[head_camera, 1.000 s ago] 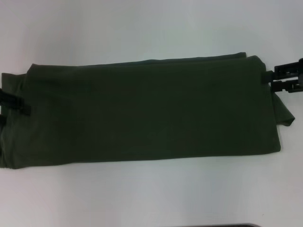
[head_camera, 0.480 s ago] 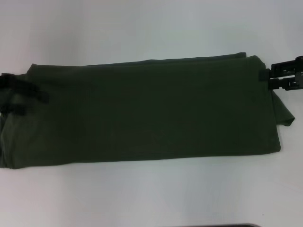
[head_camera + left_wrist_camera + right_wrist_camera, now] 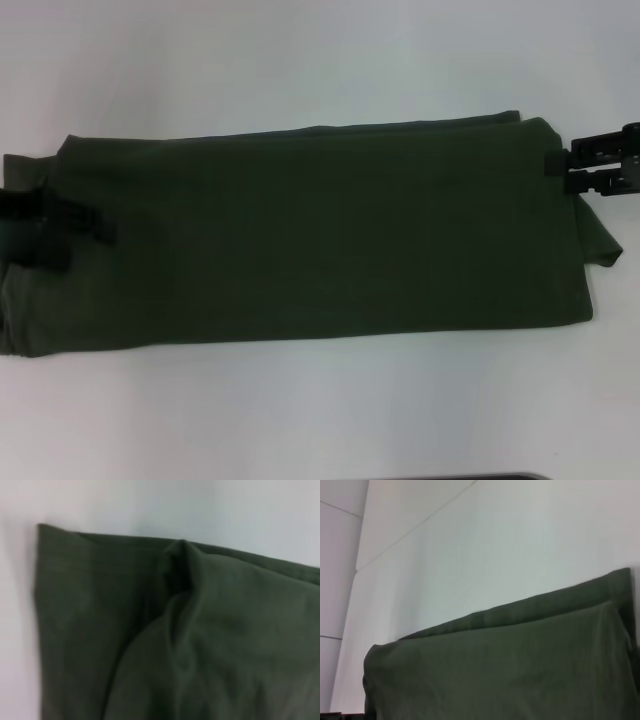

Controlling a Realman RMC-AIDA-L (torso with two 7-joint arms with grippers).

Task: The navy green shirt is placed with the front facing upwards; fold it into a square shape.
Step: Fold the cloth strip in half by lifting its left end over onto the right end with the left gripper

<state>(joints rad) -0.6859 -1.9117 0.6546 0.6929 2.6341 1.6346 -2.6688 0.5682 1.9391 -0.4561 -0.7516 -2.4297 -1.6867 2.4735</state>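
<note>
**Shirt in long strip, both claws at the ends – cross fold next**

Table: plain white top, takes up the whole head view.

Shirt: dark green, lies flat across the middle of the table as a long band running left to right. Sides look already folded in; no print, collar or label shows on the upper face. Extra layers peek out along the far edge, and a loose bit hangs past the band at the right end. In the left wrist view the cloth has a raised pucker near the far edge, so that end isn't lying smooth.

Left claw: over the left end of the shirt, fingers pointing inward, on or just above the cloth. Open, but can't tell how wide from these views; not pinching fabric.

Right claw: at the right end near the far corner, tips touching or just beside the edge. Two dark bars w/ a thin gap; can't tell if it has hold of cloth.

Step, as I read it: lengthwise folds done, now getting a hold on the ends for the cross fold. Next move needs a firm pinch through all layers at one end, then carry it over toward the other end w/ edges lined up, approx. square. The pucker and loose bit could spoil the shape.
</note>
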